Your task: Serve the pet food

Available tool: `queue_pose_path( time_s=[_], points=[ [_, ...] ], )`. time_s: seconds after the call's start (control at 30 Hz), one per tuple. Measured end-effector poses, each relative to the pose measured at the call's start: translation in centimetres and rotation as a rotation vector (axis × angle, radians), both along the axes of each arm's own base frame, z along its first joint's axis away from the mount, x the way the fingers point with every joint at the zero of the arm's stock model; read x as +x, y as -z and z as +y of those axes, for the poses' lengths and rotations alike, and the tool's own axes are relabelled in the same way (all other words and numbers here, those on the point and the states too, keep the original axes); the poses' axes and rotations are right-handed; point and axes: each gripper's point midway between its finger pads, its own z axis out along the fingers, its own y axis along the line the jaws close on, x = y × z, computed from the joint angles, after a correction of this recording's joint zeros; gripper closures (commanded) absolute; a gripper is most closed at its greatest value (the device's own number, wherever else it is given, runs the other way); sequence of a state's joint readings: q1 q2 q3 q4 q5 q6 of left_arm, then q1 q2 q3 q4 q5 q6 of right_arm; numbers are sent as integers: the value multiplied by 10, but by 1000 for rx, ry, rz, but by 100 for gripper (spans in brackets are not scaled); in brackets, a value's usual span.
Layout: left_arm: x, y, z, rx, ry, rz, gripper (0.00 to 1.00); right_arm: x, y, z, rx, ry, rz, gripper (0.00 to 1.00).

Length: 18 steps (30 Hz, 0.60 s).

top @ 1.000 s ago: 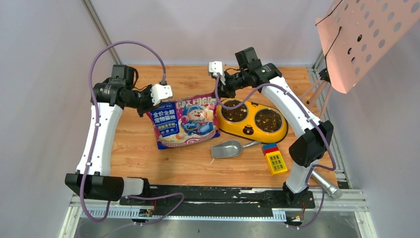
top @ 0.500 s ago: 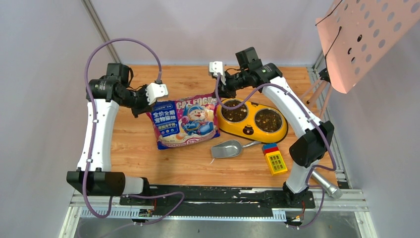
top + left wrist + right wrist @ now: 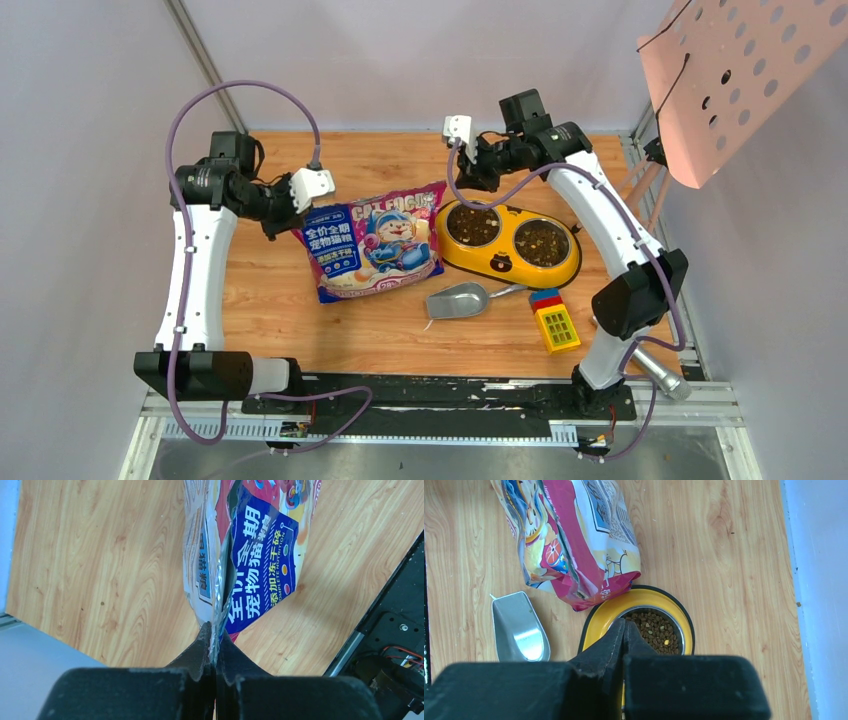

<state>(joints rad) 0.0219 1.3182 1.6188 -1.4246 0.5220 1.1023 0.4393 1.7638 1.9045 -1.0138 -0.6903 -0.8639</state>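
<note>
The glossy blue-and-magenta cat food bag point(image 3: 372, 245) lies on the wooden table, left of the yellow double-bowl feeder point(image 3: 508, 263). My left gripper point(image 3: 297, 212) is shut on the bag's top left edge; in the left wrist view the foil seam sits pinched between the jaws of that gripper point(image 3: 214, 630). Pet food point(image 3: 473, 227) fills both bowls. My right gripper point(image 3: 467, 180) hovers shut and empty over the feeder's left bowl, with the kibble point(image 3: 656, 630) just past its tips point(image 3: 624, 622) and the bag point(image 3: 574, 540) lying apart from them.
A grey metal scoop point(image 3: 458, 300) lies in front of the feeder, also in the right wrist view point(image 3: 519, 630). A yellow toy block point(image 3: 556, 324) sits to its right and a metal cylinder point(image 3: 660, 372) by the right arm's base. A pink perforated panel point(image 3: 740, 70) hangs at the upper right.
My right gripper has moved right, off the bag's top right corner, and now hangs over the feeder. My left gripper has drawn the bag's left edge slightly left.
</note>
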Motion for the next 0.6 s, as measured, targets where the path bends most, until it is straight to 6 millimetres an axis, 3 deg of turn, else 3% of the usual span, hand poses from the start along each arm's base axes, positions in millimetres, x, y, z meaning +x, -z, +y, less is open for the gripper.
queue_pose_path(
  time_s=[0.07, 0.1, 0.17, 0.23, 0.4, 0.43, 0.47, 0.6],
  points=[
    [0, 0, 0, -5, -14, 3, 80, 1, 0, -2, 0, 7, 1, 100],
    [1, 0, 0, -7, -27, 5, 66, 2, 0, -3, 1, 12, 5, 96],
    [3, -3, 3, -13, -68, 1, 48, 4, 0, -6, 5, 32, 19, 77],
    [7, -9, 11, -30, -154, -22, 37, 5, 1, -8, 16, 63, 47, 58],
    [21, -33, 35, -95, -406, -103, 24, 23, -2, -21, 59, 231, 102, 18],
    [24, -38, 40, -114, -467, -120, 21, 29, -4, -26, 73, 281, 111, 16],
    [28, -43, 45, -133, -527, -144, 20, 34, -7, -29, 89, 328, 117, 4],
    [46, -67, 64, -227, -757, -265, 14, 56, -20, -52, 146, 531, 112, 0]
  ],
)
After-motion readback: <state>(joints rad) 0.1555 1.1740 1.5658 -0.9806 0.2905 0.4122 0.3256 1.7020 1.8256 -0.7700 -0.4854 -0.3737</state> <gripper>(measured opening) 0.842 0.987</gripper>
